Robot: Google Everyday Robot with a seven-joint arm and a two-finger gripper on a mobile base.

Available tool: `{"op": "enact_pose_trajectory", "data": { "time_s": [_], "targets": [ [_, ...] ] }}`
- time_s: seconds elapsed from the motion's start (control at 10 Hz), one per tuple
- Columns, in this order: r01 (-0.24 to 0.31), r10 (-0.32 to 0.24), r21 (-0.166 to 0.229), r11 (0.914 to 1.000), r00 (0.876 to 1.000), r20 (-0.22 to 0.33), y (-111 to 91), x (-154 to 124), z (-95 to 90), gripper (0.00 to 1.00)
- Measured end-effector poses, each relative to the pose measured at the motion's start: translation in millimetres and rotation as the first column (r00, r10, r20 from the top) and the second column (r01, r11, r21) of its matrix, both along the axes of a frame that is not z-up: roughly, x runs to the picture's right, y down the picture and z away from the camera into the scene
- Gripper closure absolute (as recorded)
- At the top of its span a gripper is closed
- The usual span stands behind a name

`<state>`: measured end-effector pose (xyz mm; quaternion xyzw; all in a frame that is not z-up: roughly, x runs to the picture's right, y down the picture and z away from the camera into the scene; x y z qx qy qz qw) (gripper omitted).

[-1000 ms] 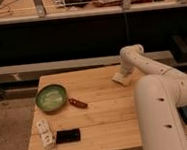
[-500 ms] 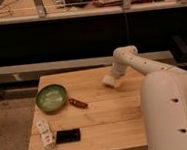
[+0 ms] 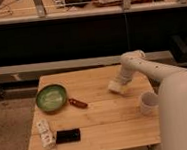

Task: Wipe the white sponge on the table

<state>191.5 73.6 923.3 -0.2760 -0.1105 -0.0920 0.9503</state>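
Observation:
The table (image 3: pixel 106 118) is a pale wooden plank top. My gripper (image 3: pixel 116 86) reaches in from the right on the white arm and is low over the table's right middle. It is part open around the white sponge (image 3: pixel 114 88), a small off-white block at its tip that rests on or just above the wood. A white cup (image 3: pixel 149 103) stands upright to the right of and nearer than the gripper, apart from it.
A green bowl (image 3: pixel 51 97) sits at the left. A small red-brown item (image 3: pixel 78 103) lies beside it. A white printed tube (image 3: pixel 45 136) and a black flat object (image 3: pixel 67 136) lie at the front left. A dark shelf unit stands behind the table.
The gripper with the sponge moved slightly left, then came back slightly right and nearer. The arm shifted and now uncovers the white cup.

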Motion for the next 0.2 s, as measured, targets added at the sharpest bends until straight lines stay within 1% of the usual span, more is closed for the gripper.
{"op": "enact_pose_trajectory", "data": {
  "time_s": [0.1,0.2],
  "targets": [
    [0.003,-0.003,-0.008,1.0,1.0,-0.019,8,12,-1.6,0.5],
    [0.0,-0.001,-0.01,0.9999,0.999,-0.039,11,22,-1.8,0.5]
  ]
}}
